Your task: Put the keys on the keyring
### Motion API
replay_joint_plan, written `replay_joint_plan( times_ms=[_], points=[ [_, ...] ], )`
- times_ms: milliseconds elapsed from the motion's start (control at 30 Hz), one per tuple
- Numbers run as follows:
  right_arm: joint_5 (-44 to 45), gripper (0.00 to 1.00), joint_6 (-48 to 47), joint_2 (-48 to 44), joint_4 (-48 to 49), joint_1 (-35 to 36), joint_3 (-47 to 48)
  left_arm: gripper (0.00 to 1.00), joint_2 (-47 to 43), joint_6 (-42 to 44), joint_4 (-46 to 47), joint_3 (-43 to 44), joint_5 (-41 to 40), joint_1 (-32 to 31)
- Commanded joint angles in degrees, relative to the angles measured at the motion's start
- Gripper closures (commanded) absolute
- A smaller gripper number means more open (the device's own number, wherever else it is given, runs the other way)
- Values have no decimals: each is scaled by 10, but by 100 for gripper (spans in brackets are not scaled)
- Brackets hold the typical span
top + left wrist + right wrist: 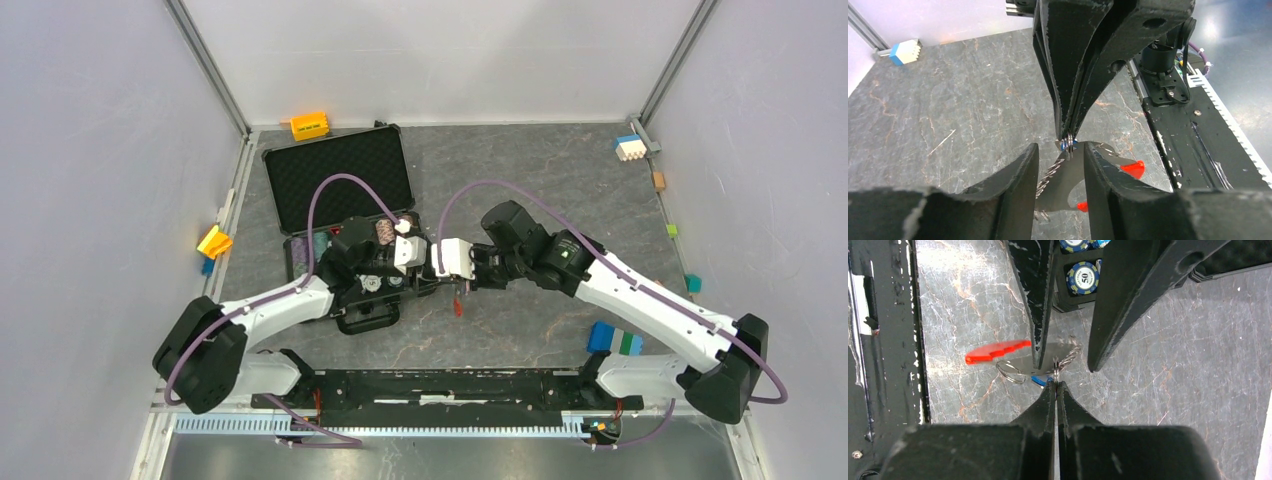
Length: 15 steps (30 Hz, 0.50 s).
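My right gripper (1055,382) is shut on a thin silvery ring of the keyring (1055,371), held above the table. A silvery flat piece, a twisted wire (1050,172) and the red strip (995,351) hang from it. The red strip also shows in the top view (458,305). A small blue-headed key (1039,381) sits at the ring, also seen in the left wrist view (1074,145). My left gripper (1062,155) is open, its fingers (1034,335) on either side of the hanging metal piece and wire. The two grippers meet tip to tip (438,262).
A black open case (340,180) with poker chips (1082,277) lies behind the left arm. An orange block (310,125), a blue-and-white block (628,147), a yellow block (214,242) and a blue-green block (612,340) lie around. A black rail (440,385) runs along the front.
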Motion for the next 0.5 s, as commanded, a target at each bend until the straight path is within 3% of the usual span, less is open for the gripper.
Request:
replay_joint_plan(
  times_ms=[0, 200, 467],
  points=[
    [18, 100, -8, 3, -8, 7, 32, 57, 17, 19, 27, 16, 22, 1],
    [24, 100, -10, 9, -13, 13, 35, 65, 29, 3, 58, 18, 24, 1],
    [20, 100, -7, 7, -10, 13, 34, 66, 42, -4, 71, 19, 37, 0]
  ],
)
